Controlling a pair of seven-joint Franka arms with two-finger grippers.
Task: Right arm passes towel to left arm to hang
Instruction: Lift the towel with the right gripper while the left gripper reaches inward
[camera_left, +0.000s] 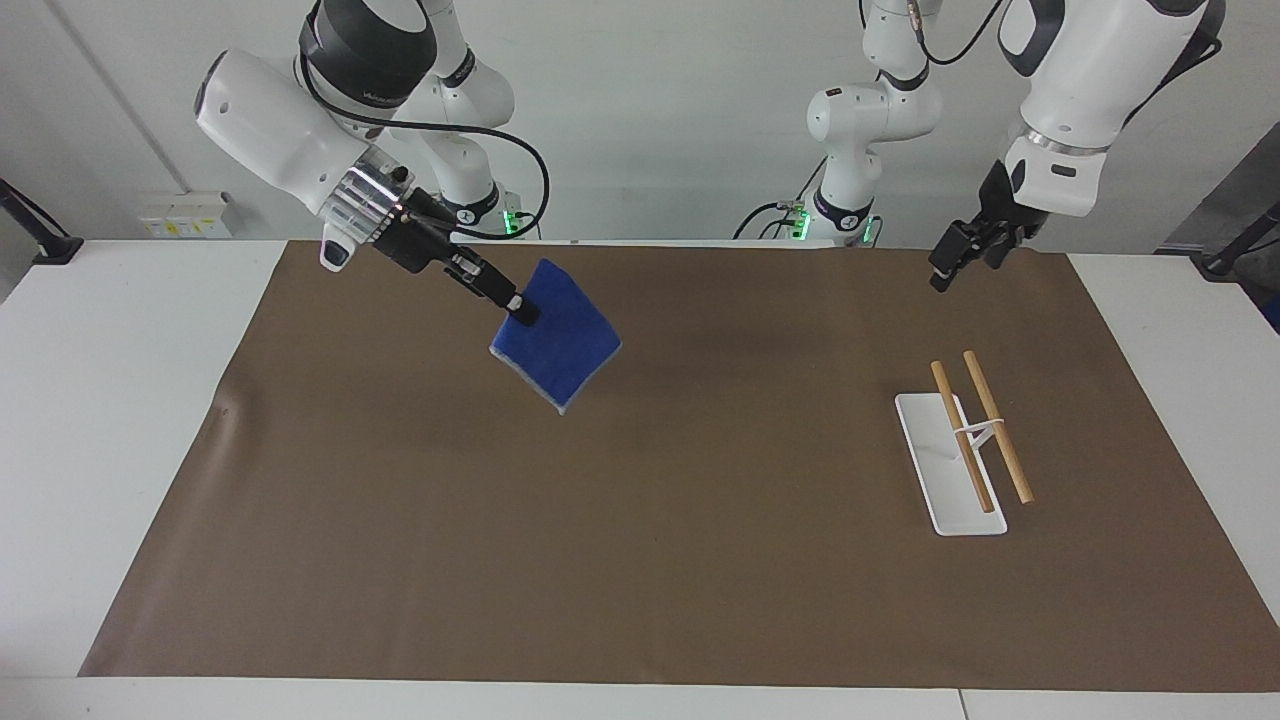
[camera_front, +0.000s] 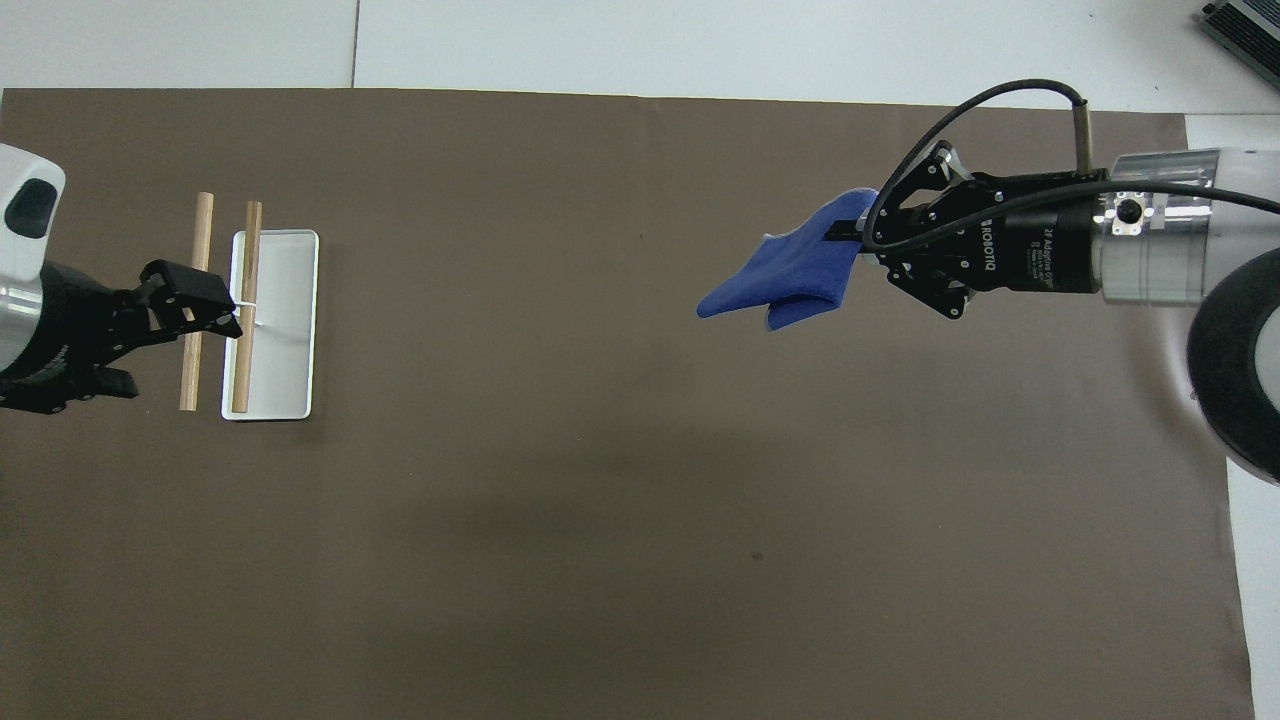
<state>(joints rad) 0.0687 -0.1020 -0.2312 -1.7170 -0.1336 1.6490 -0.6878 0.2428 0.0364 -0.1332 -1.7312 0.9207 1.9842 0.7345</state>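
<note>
The likeliest failure from here is a dropped or fumbled handover — the right gripper pinches the towel only at the middle of one edge, so the soft cloth could slide out of that small bite if the arm swings fast, and its slack body gives the other arm no firm edge to take. A second risk, in my judgement, is a snag: the left gripper hangs above the mat close to the rack with its two wooden rods, and in the overhead view it overlaps them, though the facing view shows it raised clear. Its fingers look parted, with nothing between them. The towel hangs in the air just below and ahead of the right fingertips, touching them at the middle of its edge, drooping toward the mat — well apart from the left gripper.
</note>
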